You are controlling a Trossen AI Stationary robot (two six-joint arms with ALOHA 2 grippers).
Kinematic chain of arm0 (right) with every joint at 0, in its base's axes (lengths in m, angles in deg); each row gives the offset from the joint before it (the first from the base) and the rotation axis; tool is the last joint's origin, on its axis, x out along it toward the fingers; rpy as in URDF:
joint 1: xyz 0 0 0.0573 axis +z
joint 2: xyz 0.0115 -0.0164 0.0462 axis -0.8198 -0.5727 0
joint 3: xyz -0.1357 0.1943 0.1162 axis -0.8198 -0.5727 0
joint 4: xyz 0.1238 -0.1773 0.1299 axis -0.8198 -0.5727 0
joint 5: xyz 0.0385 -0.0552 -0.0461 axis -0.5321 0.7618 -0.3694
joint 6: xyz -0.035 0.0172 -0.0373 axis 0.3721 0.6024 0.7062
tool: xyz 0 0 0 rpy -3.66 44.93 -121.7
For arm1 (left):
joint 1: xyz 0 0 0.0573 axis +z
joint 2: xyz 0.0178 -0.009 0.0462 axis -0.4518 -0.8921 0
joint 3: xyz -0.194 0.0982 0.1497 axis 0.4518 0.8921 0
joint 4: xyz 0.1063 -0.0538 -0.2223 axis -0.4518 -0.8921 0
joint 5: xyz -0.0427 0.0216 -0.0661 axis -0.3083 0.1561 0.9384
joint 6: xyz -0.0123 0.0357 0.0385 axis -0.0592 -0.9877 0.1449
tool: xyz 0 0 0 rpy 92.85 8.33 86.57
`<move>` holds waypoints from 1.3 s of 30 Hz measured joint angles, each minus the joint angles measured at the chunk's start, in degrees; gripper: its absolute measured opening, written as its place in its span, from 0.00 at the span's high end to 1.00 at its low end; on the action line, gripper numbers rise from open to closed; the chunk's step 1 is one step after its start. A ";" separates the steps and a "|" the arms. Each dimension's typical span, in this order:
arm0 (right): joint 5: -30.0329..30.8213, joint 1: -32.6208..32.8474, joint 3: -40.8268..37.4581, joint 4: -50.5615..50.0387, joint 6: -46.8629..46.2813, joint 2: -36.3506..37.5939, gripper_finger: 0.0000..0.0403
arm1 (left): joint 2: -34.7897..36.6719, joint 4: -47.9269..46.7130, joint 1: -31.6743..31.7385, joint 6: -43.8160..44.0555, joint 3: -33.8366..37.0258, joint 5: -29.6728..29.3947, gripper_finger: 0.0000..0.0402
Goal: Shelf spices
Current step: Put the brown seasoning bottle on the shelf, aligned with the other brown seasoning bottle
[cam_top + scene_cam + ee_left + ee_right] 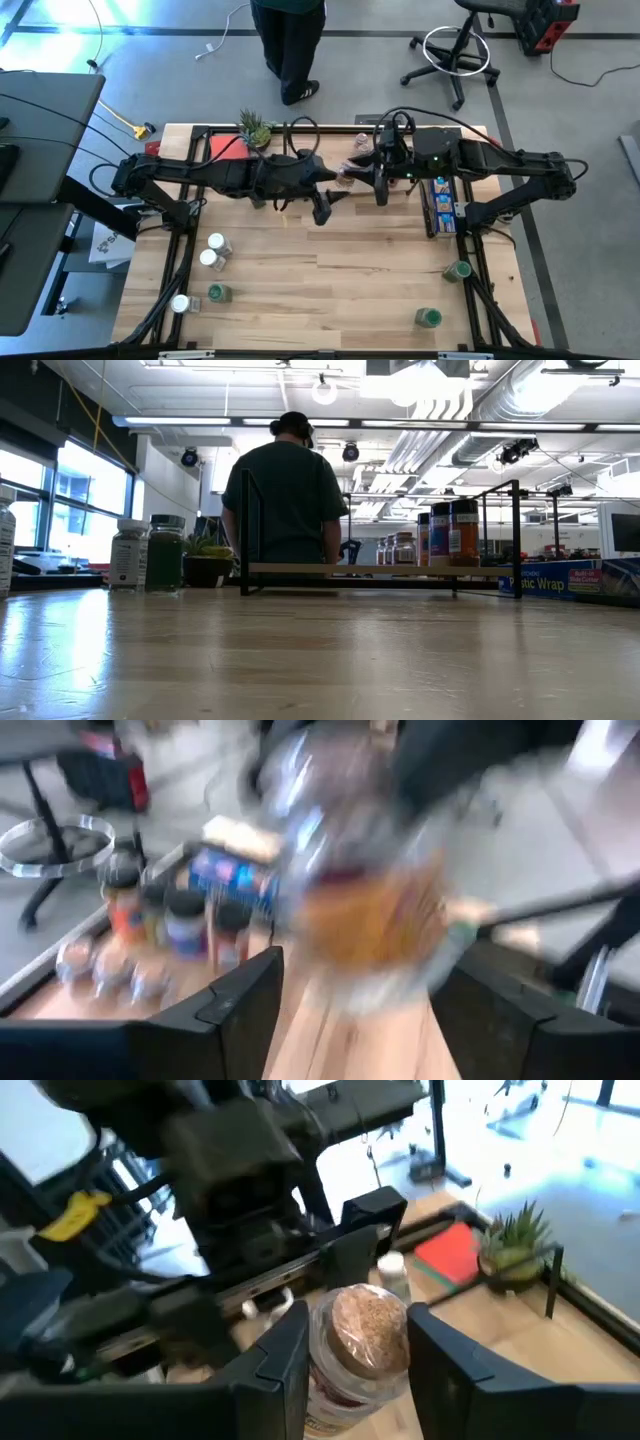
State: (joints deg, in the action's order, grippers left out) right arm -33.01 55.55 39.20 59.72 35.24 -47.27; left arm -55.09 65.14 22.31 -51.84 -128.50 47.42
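Observation:
My right gripper is shut on a spice jar with a clear lid, brown contents and a white-and-red label, above the table's middle, in front of the shelf. My left gripper is open close by; the blurred jar shows just beyond its spread fingers, and I cannot tell whether they touch it. The shelf, light wood in a black frame, stands at the far edge with several jars on it. More jars stand on the table's near left, and two green-topped ones near right. My right gripper pinches the jar's body between its two fingers, one on each side just below the lid. The jar is lifted clear of the table and tilted, its clear lid facing back toward the wrist.
A long blue box lies on the right beside the shelf. A potted plant and a red object sit at the far left. A person stands beyond the far edge. Bare wood fills the near middle.

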 joint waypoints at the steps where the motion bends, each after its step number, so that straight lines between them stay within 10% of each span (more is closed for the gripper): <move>1: -0.07 -0.53 0.89 -1.92 0.01 0.10 0.71 | 0.33 -2.07 0.12 0.53 0.08 0.16 0.40; 10: 0.67 -7.89 7.43 -16.02 6.71 0.55 0.71 | 5.82 -17.63 0.30 7.63 -0.02 -5.35 0.38; 20: -4.76 -11.49 -12.01 -9.06 10.32 0.35 0.71 | 6.77 -42.87 3.50 29.43 1.81 -0.43 0.40; 39: -4.58 -12.05 -18.83 -4.20 7.12 0.15 0.71 | 6.70 -34.98 13.21 19.57 16.57 6.74 0.78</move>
State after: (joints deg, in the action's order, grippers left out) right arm -37.60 43.50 20.37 55.52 42.36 -47.13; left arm -48.39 30.16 35.52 -32.27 -111.92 54.17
